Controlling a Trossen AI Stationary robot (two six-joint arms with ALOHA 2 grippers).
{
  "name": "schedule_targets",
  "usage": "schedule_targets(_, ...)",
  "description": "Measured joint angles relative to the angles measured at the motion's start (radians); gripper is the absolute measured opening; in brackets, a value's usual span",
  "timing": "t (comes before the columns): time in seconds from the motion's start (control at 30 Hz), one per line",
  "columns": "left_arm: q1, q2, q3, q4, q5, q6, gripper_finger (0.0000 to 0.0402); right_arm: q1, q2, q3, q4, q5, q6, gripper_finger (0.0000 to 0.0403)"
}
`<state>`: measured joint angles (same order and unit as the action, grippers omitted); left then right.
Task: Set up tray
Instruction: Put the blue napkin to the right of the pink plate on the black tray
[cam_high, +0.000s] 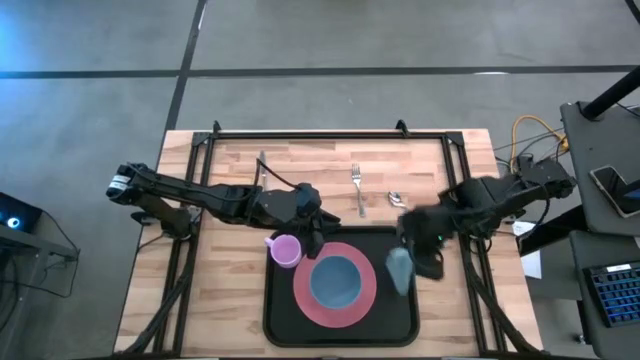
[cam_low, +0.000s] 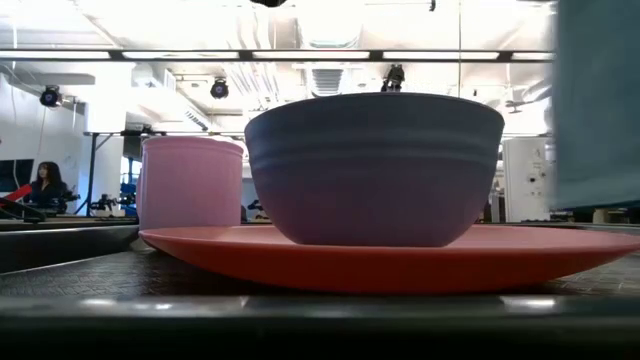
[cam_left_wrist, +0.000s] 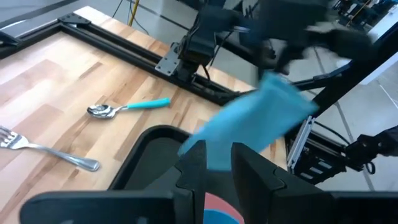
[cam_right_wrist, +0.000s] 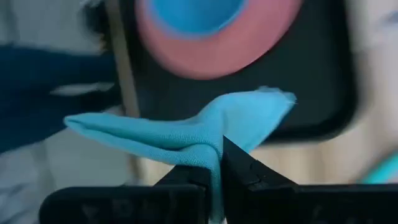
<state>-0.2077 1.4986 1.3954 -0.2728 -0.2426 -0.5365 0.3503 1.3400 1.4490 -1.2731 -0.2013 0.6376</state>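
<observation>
The black tray (cam_high: 400, 325) lies at the table's near middle. On it sit a pink plate (cam_high: 305, 295) carrying a blue bowl (cam_high: 335, 280), and a pink cup (cam_high: 285, 250) upright at its far left corner. My left gripper (cam_high: 318, 238) hovers just right of the cup, open, with nothing between its fingers (cam_left_wrist: 193, 165). My right gripper (cam_high: 415, 250) is over the tray's right side, shut on a teal napkin (cam_high: 400, 270). In the low view the napkin (cam_low: 598, 100) hangs right of the bowl (cam_low: 375, 165). My right gripper pinches a bunched fold of the teal napkin (cam_right_wrist: 208, 155) between its two fingers, coming steeply from above. The cloth spreads out to both sides of the fingers and hangs slack below them, lifted clear above the tray's right part.
A fork (cam_high: 357, 185) and a teal-handled spoon (cam_high: 397, 198) lie on the bare wood beyond the tray's far edge. A black frame (cam_high: 330, 135) runs round the tabletop. Bare wood shows left and right of the tray.
</observation>
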Motion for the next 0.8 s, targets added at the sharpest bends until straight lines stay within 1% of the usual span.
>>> schedule_targets(0.17, 0.000, 0.000, -0.026, 0.000, 0.000, -0.011, 0.0057, 0.084, 0.002, 0.000, 0.008, -0.183, 0.199, 0.0009)
schedule_targets(0.3, 0.000, 0.000, -0.050, 0.002, 0.000, -0.039, 0.0057, 0.109, 0.005, 0.000, 0.070, -0.271, 0.294, 0.0009)
schedule_targets(0.37, 0.000, 0.000, -0.063, 0.002, 0.001, -0.049, 0.0057, 0.105, 0.018, -0.001, 0.113, -0.288, 0.316, 0.0009)
schedule_targets(0.47, -0.001, 0.000, -0.076, 0.005, 0.001, -0.062, 0.0057, 0.082, 0.061, -0.030, 0.111, -0.293, 0.307, 0.0009)
schedule_targets(0.53, -0.001, 0.000, -0.081, 0.005, 0.001, -0.077, 0.0057, 0.071, 0.094, -0.072, 0.114, -0.295, 0.298, 0.0009)
schedule_targets(0.67, -0.013, 0.000, -0.080, 0.002, 0.001, -0.079, 0.0057, 0.070, 0.158, -0.160, 0.128, -0.354, 0.279, 0.0009)
schedule_targets(0.73, -0.023, 0.000, -0.079, 0.001, 0.001, -0.079, 0.0057, 0.076, 0.167, -0.186, 0.130, -0.357, 0.278, 0.0009)
schedule_targets(0.8, -0.030, 0.000, -0.079, 0.001, 0.001, -0.079, 0.0057, 0.076, 0.159, -0.209, 0.157, -0.335, 0.278, 0.0009)
